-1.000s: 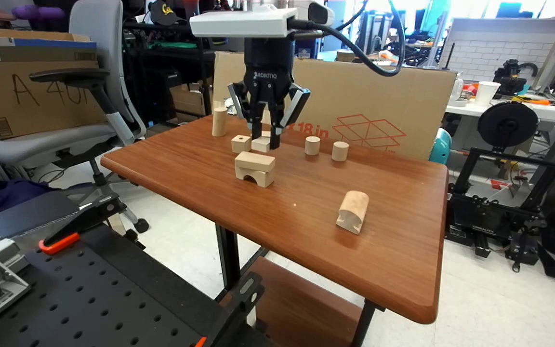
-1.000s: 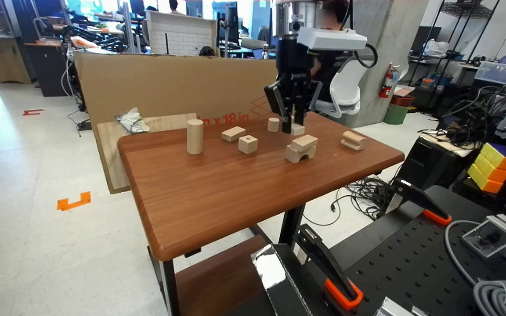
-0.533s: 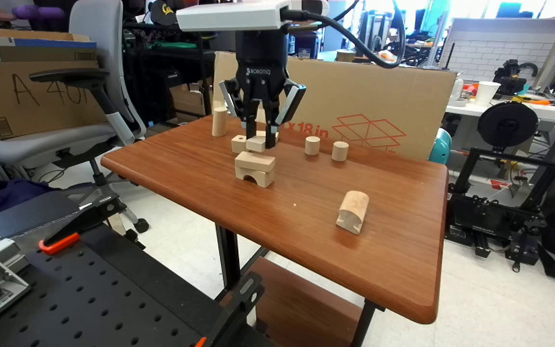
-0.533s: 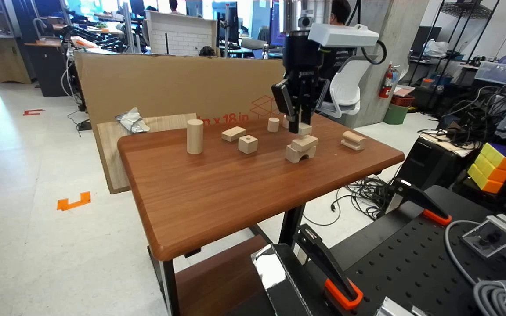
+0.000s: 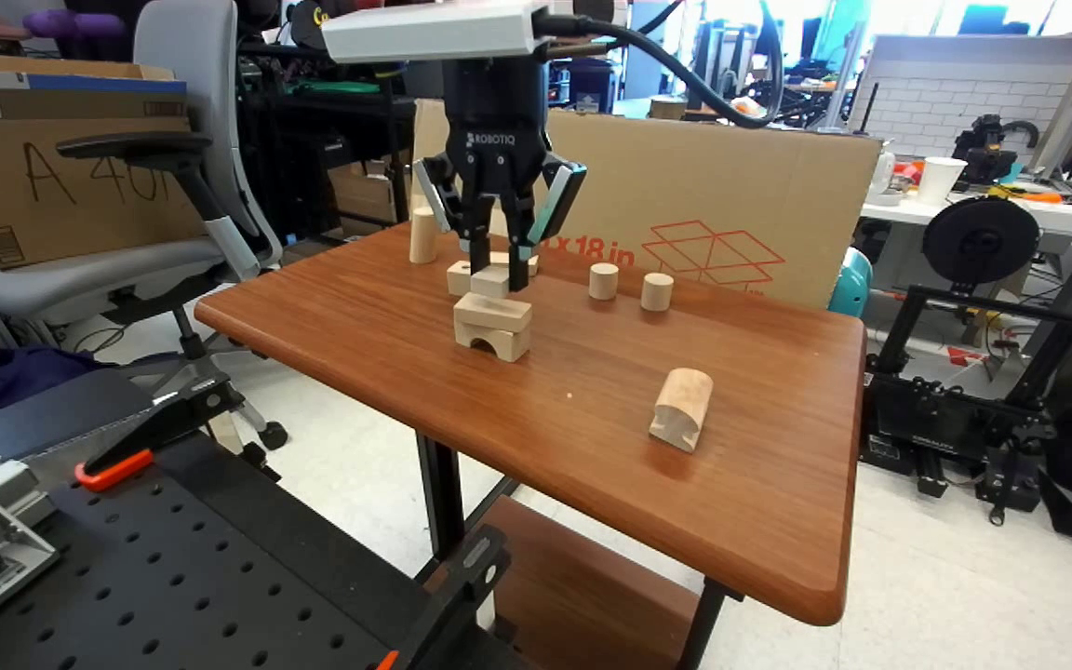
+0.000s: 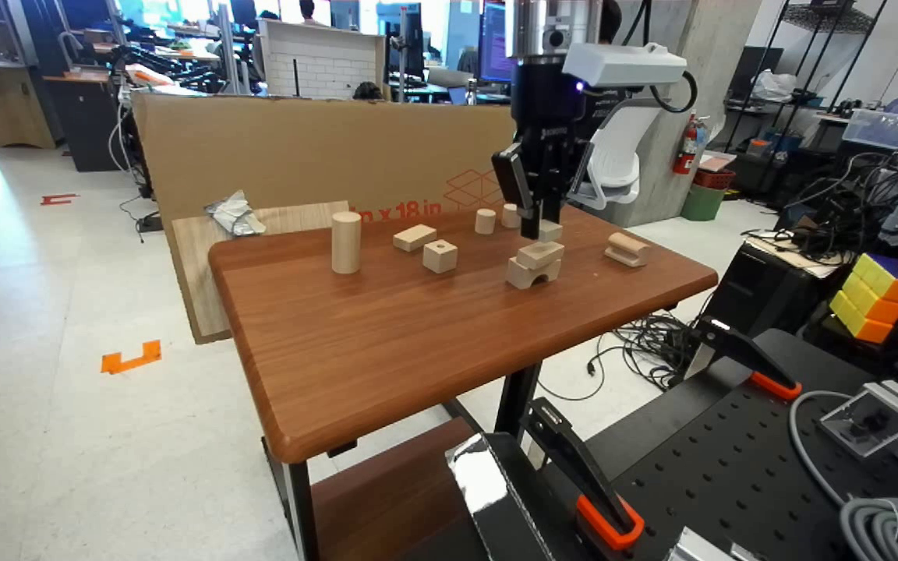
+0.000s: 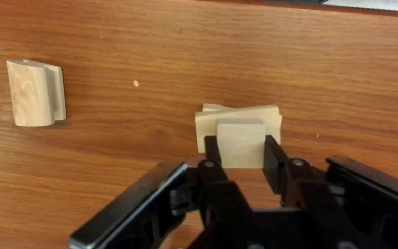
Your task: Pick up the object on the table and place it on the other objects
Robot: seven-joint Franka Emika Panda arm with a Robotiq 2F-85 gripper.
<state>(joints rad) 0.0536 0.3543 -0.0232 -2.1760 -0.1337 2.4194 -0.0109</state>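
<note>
My gripper (image 7: 242, 154) is shut on the small pale wooden block (image 7: 241, 143), with a black finger on each side of it. The block also shows between the fingertips in both exterior views (image 5: 489, 281) (image 6: 550, 231). It hangs above the pile: an oblong pale block (image 5: 491, 312) lying slightly turned on the arch-shaped block (image 5: 515, 347). In the wrist view the held block overlaps the near middle of the oblong block (image 7: 206, 126) and reaches past its near edge. I cannot tell whether the held block touches the pile.
On the wooden table (image 5: 610, 400) stand a cube with a hole (image 6: 440, 256), an oblong block (image 6: 415, 238), a tall cylinder (image 6: 346, 243) and two short cylinders (image 5: 603, 281) (image 5: 656, 292). A rounded grooved block (image 5: 682, 408) lies apart. A cardboard sheet (image 6: 301, 148) stands behind.
The gripper has carried the held block a short way, leftward and rightward in the respective exterior views, to the pile. The pile and the other blocks have not moved.
</note>
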